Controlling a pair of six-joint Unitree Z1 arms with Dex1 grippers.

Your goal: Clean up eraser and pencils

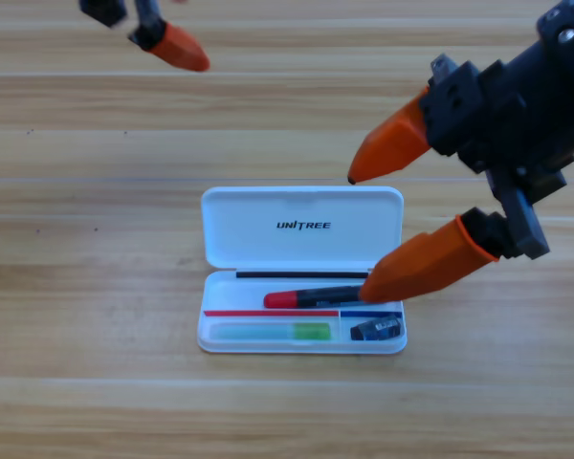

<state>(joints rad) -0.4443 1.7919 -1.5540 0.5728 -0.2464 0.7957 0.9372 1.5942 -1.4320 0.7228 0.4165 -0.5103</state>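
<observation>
The white case (302, 226) lies open in the middle of the table, lid flat toward the back. In its tray lie the red-ended black pencil (311, 297) in the upper slot, the pale green pencil (273, 332) in the lower left slot and the dark eraser (376, 330) in the lower right slot. My right gripper (364, 232) hangs open over the case's right end, one orange jaw above the lid's far corner, the other above the black pencil's right end, which it hides. Nothing is between the jaws.
The left gripper (177, 48) waits at the top left edge, only one orange jaw showing. The wooden table (96, 287) surrounds the case on all sides.
</observation>
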